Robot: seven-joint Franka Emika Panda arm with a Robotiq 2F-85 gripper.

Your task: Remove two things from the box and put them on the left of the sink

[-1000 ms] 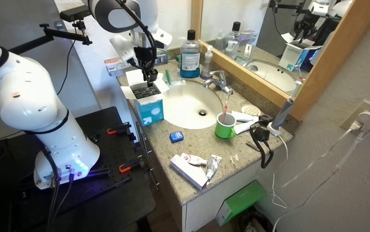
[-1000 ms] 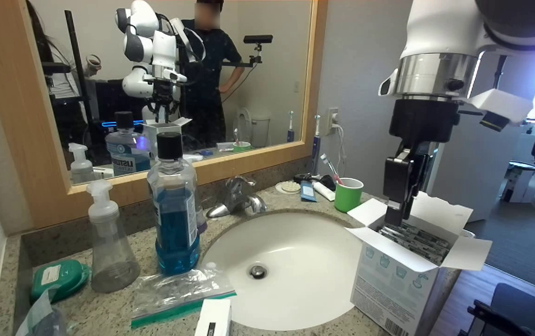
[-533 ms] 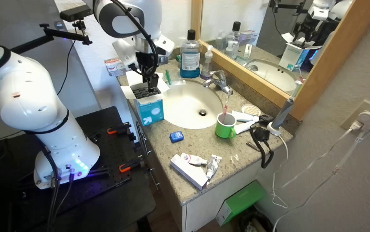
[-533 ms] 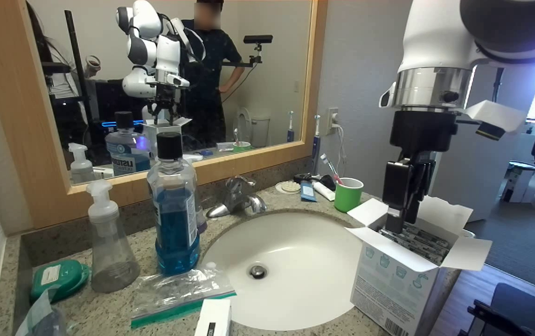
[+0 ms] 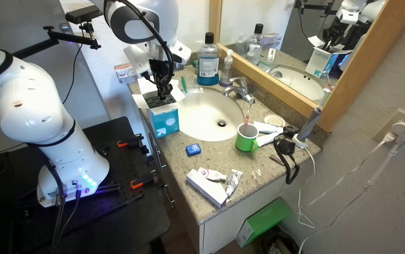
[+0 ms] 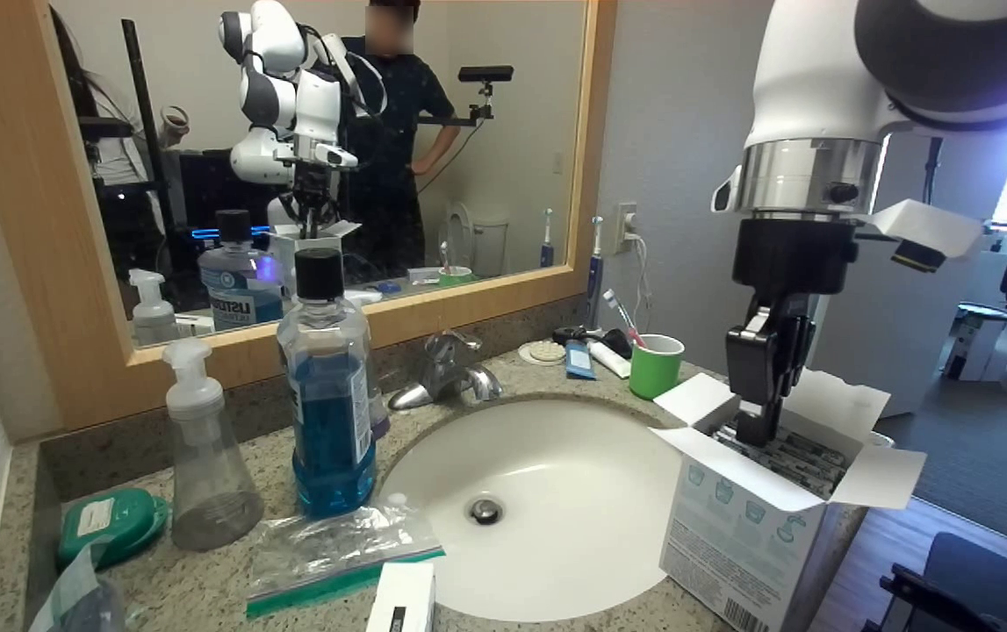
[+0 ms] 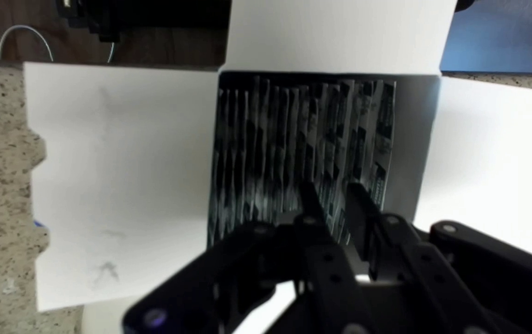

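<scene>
Your gripper [image 7: 333, 190] sits in the mouth of the open box [image 5: 166, 123], fingertips [image 7: 310, 197] at the tops of the packets [image 7: 256, 148], jaws a narrow gap apart; can't tell if you've pinched any. Box stands on the counter [image 5: 177, 155], just beside the sink [image 5: 202, 114]. Teal side: white arrow [image 5: 161, 132]. Another side: four drawings [image 6: 755, 511], print [image 6: 714, 562] too small to read, barcode [image 6: 744, 616]. Mouthwash [image 6: 332, 430] reflected in the mirror [image 6: 529, 158] shows "LIST".
</scene>
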